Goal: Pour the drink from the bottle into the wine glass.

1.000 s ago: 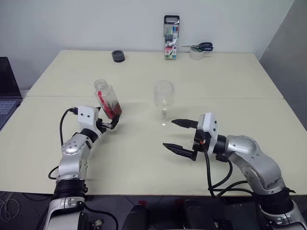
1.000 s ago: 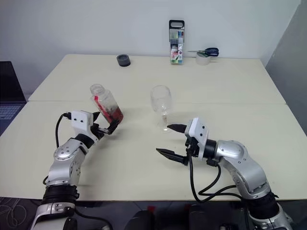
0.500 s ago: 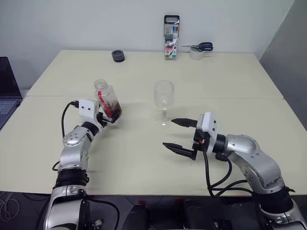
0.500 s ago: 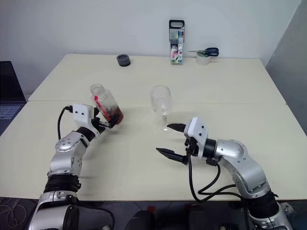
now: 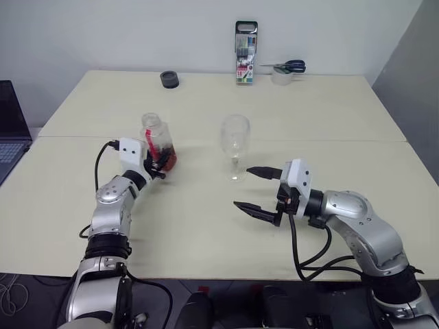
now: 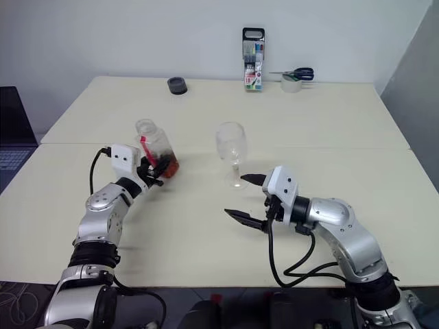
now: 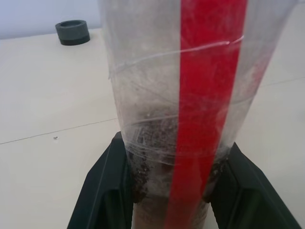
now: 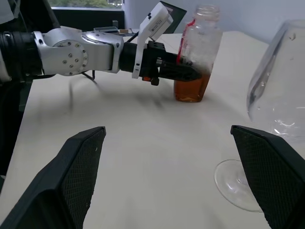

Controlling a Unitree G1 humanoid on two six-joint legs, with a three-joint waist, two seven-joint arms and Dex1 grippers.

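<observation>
Bottle (image 5: 158, 144), clear squarish plastic, red strip

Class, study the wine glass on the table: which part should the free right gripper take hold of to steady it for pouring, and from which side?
Judging by its pose, take the wine glass by the thin stem, below the rounded bowl and above the foot. It stands upright, and the right gripper is open just in front of it, so come in level from the robot's own side.

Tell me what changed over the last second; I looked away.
The left gripper closed on the bottle, which stayed upright and shifted toward the wine glass. The right gripper stayed open and still; the glass hasn't moved.
</observation>
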